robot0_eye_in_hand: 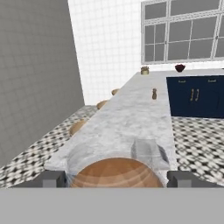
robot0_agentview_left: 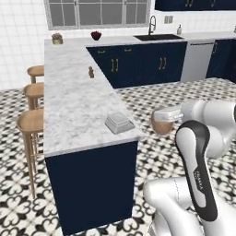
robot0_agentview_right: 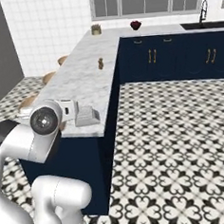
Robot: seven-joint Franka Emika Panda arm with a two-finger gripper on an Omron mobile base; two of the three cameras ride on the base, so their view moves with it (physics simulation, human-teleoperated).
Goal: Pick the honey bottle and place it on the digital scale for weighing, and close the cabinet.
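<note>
**Honey jar held off the counter's end**

The egg-shaped amber-brown honey bottle (robot0_agentview_left: pixel 162 124) sits clamped between the two-finger gripper (robot0_eye_in_hand: pixel 117 178) (dark tips on both flanks), just beside the marble counter (robot0_agentview_left: pixel 73 92), near the light-grey square digital scale (robot0_agentview_left: pixel 119 122).

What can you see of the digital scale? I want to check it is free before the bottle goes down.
The digital scale is a small light-grey square slab with sloping sides and a flat top. It lies flat on the white marble counter, near the counter's near corner. Nothing rests on it. The honey bottle, in the gripper, is off the counter's edge, apart from the scale.
</note>
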